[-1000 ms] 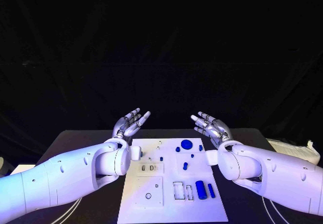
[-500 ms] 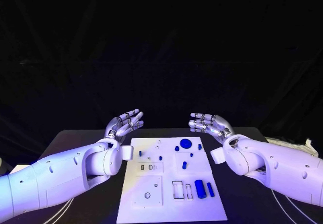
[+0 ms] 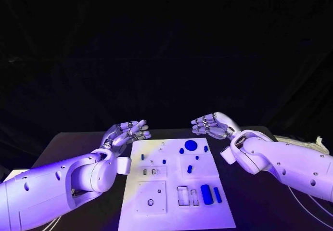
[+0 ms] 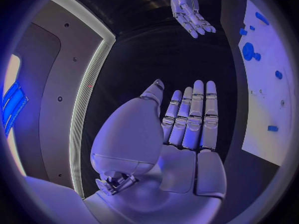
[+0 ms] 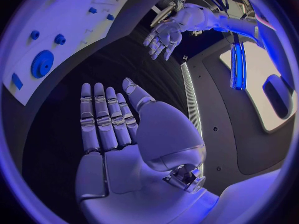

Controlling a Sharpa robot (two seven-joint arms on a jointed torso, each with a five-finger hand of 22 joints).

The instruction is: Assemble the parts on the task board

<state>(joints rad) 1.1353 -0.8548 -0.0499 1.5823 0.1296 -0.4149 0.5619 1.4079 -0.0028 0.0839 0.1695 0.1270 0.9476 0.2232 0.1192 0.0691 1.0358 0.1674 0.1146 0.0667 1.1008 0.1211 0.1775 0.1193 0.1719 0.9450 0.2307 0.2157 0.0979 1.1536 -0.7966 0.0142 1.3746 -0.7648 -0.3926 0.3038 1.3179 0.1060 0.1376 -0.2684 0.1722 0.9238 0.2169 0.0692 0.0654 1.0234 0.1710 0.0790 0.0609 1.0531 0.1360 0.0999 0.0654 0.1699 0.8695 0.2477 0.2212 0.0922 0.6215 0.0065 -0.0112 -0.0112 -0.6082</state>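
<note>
The white task board (image 3: 173,211) lies in the middle of the black table. Blue parts rest on it: a round disc (image 3: 191,144) near the far end, a small peg (image 3: 189,169) mid-board, and a thick cylinder (image 3: 205,191) beside a thinner rod (image 3: 217,194) at the near right. My left hand (image 3: 127,132) hovers off the board's far left corner, fingers straight and holding nothing (image 4: 187,119). My right hand (image 3: 213,124) hovers past the far right corner, also empty (image 5: 109,119). Each wrist view shows the other hand (image 4: 190,12) (image 5: 163,37), the board (image 4: 264,109) (image 5: 62,15) and the disc (image 4: 250,50) (image 5: 42,63).
The black table (image 3: 76,144) extends on both sides of the board. A pale crumpled object (image 3: 305,144) lies at the table's right edge. White recessed slots and small holes mark the board's near half.
Both hands have turned from a fingers-up pose and now hang with fingers turned toward each other beyond the board's far end. The parts have not moved.
</note>
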